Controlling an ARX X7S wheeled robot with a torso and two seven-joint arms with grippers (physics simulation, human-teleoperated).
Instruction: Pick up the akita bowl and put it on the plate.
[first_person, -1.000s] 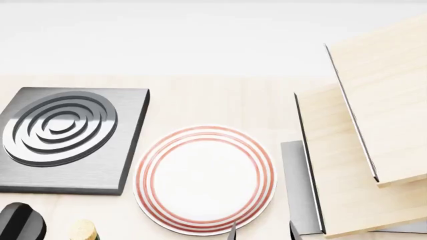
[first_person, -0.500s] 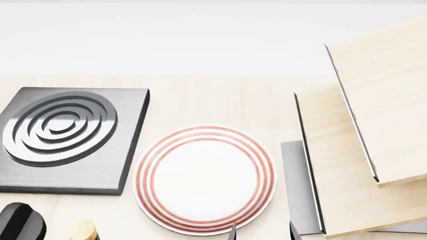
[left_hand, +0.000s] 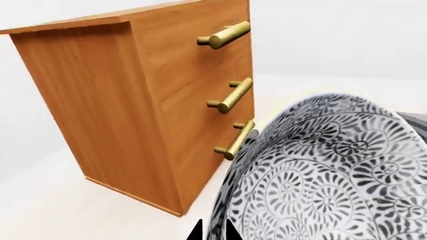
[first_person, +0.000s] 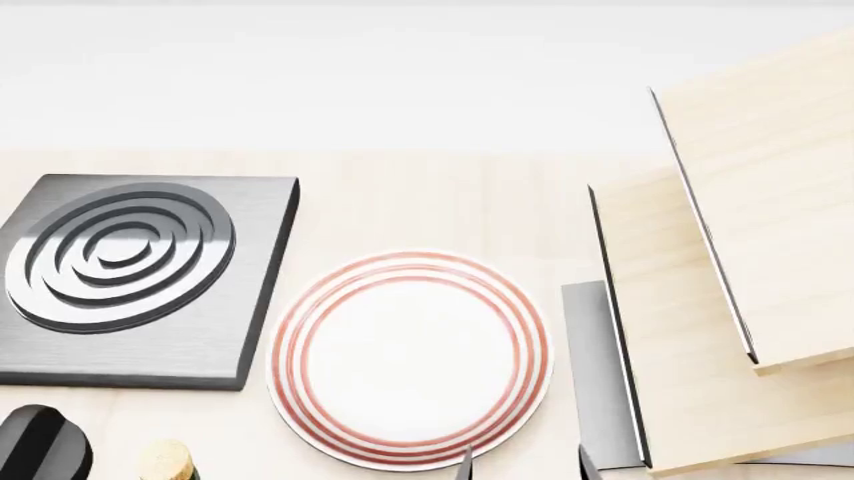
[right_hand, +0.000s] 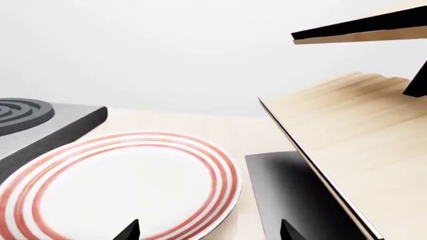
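In the left wrist view the akita bowl (left_hand: 333, 175), white with a dense grey-black floral pattern, fills the near side. My left gripper (left_hand: 213, 234) is shut on its rim, one fingertip on each side of the wall. The bowl and the left gripper are out of the head view. The plate (first_person: 410, 360), white with red rings, lies flat on the pale wooden table. My right gripper (first_person: 526, 468) is open at the plate's near right edge, with nothing between its fingers. The right wrist view shows the plate (right_hand: 113, 185) just ahead of that open gripper (right_hand: 208, 232).
A grey square burner (first_person: 134, 270) with rings sits left of the plate. Light wooden shelf boards (first_person: 747, 250) and a grey metal slab (first_person: 594, 370) stand to the right. A dark rounded object (first_person: 40, 445) and a cork-topped bottle (first_person: 167, 462) are near left. A brown drawer cabinet (left_hand: 153, 100) stands beyond the bowl.
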